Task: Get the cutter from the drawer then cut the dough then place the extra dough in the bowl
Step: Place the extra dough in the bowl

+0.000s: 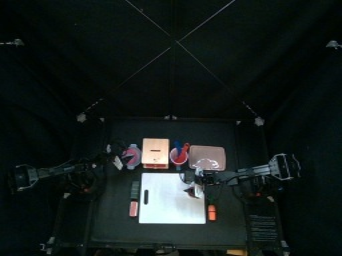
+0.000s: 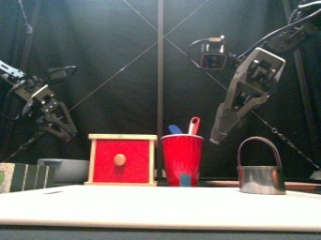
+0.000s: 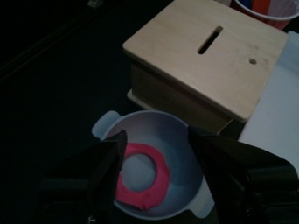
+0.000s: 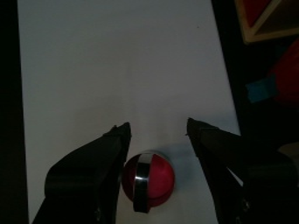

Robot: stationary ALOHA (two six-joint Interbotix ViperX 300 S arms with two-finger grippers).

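A pink dough ring (image 3: 145,178) lies inside the blue-grey bowl (image 3: 163,129), which stands beside the wooden box (image 3: 205,52). My left gripper (image 3: 155,142) hangs open just above the bowl, its jaws on either side of the ring. The round metal cutter (image 2: 261,175) stands on the white board (image 2: 150,206) at the right. In the right wrist view it shows as a red disc crossed by a shiny flat metal handle (image 4: 143,181). Above it my right gripper (image 4: 158,129) is open and apart from it. The drawer front (image 2: 122,161) is shut.
A red cup (image 2: 183,159) with a blue and a red knife stands right of the box. A pink tray (image 1: 210,157) lies behind the board on the right. Dark green sushi blocks (image 2: 19,176) sit at the far left. Small orange pieces (image 1: 132,208) lie at the board's sides.
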